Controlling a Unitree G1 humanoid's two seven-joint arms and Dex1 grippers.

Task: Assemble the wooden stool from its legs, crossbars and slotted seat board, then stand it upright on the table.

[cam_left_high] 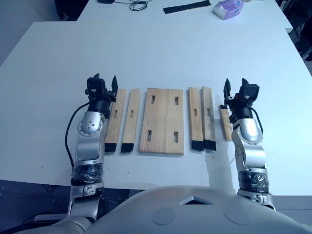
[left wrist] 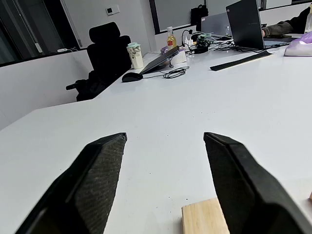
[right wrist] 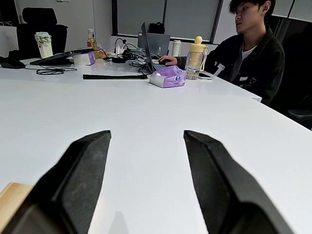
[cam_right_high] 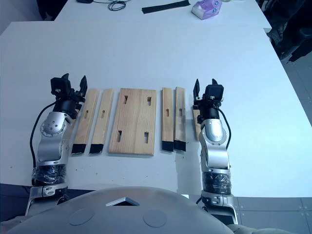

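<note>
The slotted seat board [cam_left_high: 162,120] lies flat in the middle of the white table [cam_left_high: 156,53]. Two legs with black ends [cam_left_high: 116,118] [cam_left_high: 131,119] lie to its left, two more [cam_left_high: 195,117] [cam_left_high: 208,117] to its right. A short crossbar [cam_left_high: 225,124] lies at the far right, partly under my right arm. My left gripper [cam_left_high: 106,83] hovers open just left of the leftmost leg's far end, whose corner [left wrist: 204,217] shows between its fingers. My right gripper [cam_left_high: 235,85] is open above the crossbar's far end, holding nothing.
A second table behind holds a purple tissue pack [cam_left_high: 228,9], a black strip [cam_left_high: 187,7], cables, laptops and bottles. A black office chair [left wrist: 106,48] stands beyond the table. Bare tabletop stretches beyond the parts.
</note>
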